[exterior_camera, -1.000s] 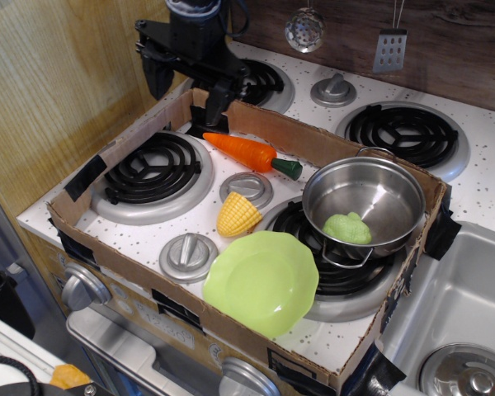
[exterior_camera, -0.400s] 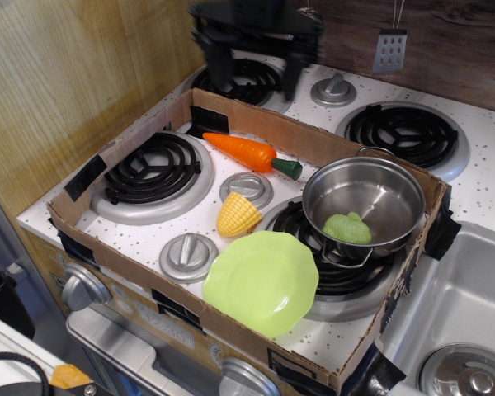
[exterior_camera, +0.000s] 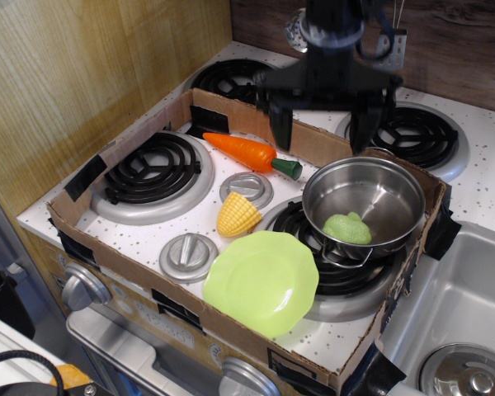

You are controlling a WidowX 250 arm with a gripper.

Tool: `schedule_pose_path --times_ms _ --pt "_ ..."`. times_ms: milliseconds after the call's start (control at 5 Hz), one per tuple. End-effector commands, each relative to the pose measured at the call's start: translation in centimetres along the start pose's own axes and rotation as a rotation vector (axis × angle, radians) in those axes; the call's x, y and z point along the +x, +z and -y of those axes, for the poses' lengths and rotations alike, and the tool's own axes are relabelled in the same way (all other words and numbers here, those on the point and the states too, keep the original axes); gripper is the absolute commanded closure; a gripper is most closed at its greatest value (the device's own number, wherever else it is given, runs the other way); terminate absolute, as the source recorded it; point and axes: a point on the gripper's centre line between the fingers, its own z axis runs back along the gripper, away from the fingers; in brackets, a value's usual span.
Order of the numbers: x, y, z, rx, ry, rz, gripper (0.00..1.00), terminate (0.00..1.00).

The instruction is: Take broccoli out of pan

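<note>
The pale-green lumpy broccoli (exterior_camera: 347,228) lies inside the shiny steel pan (exterior_camera: 404,188), against its near wall. The pan stands on the front right burner inside a cardboard frame. My black gripper (exterior_camera: 322,132) hangs above the back edge of the cardboard, just behind and to the left of the pan. Its two fingers (exterior_camera: 280,124) are spread wide apart and hold nothing. It is above the pan's rim height and touches nothing.
An orange carrot (exterior_camera: 246,152) lies left of the pan. A yellow corn cob (exterior_camera: 238,214) and a lime-green scalloped plate (exterior_camera: 261,282) lie in front. The cardboard wall (exterior_camera: 231,326) rings the stove area. A sink (exterior_camera: 462,322) is at the right.
My gripper has swung from the far back left across to the right towards the pan. The broccoli, pan and other toys have not moved.
</note>
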Motion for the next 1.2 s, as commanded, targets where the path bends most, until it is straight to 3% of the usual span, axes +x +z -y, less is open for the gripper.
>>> schedule_pose_path --times_ms 0,400,1000 --pt "-1.0 -1.7 1.8 0.025 0.135 -0.082 0.00 0.00" --pt "-1.5 -3.0 3.0 -0.001 0.178 -0.163 0.00 0.00" --pt "-2.6 -4.6 2.8 -0.043 0.200 -0.173 0.00 0.00"
